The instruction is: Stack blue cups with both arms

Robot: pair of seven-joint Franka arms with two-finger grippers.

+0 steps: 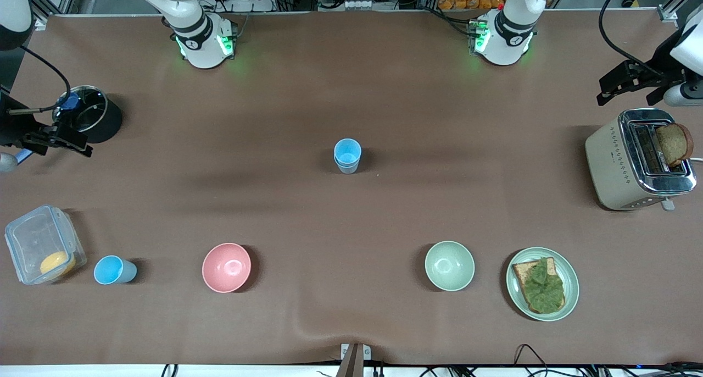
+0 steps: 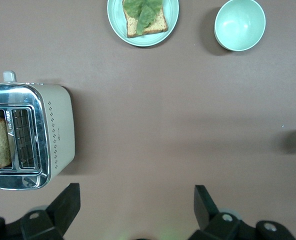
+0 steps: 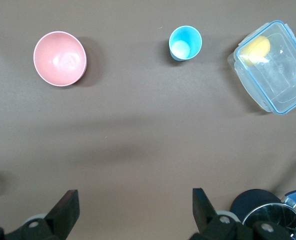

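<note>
Nearest the front camera sits the plate (image 1: pixel 571 289) with lettuce toast (image 1: pixel 540 285), toward the left arm's end of the counter (image 1: pixel 351 91). Roughly level with it, running toward the right arm's end: green bowl (image 1: pixel 449 265), pink bowl (image 1: pixel 226 267), a lone blue cup (image 1: pixel 114 270), then a clear lidded box (image 1: pixel 44 244) touching nothing.

Progress: mid-counter stands a blue stack (image 1: pixel 347 155); two rims are visible, so it looks like one cup already nested in another. The lone cup is upright, just beside the box and well apart from the stack. Judgement: one cup left to add, so the job is partly done.

Left hand (image 1: pixel 626 86) hangs over the counter edge above the toaster (image 1: pixel 637 160), which has a slice of bread (image 1: pixel 673 143) up in its slot. Fingers (image 2: pixel 68 205) are spread wide with nothing between them; that arm waits.

Right hand (image 1: pixel 60 140) hovers beside the black pot (image 1: pixel 90 113) at its own end, fingers (image 3: pixel 65 207) also apart and empty. Its wrist view shows the lone cup (image 3: pixel 185 43) between the pink bowl (image 3: pixel 60 58) and the box (image 3: pixel 274 65).

The right arm seems the natural one for the remaining pick, since that cup lies at its end.
</note>
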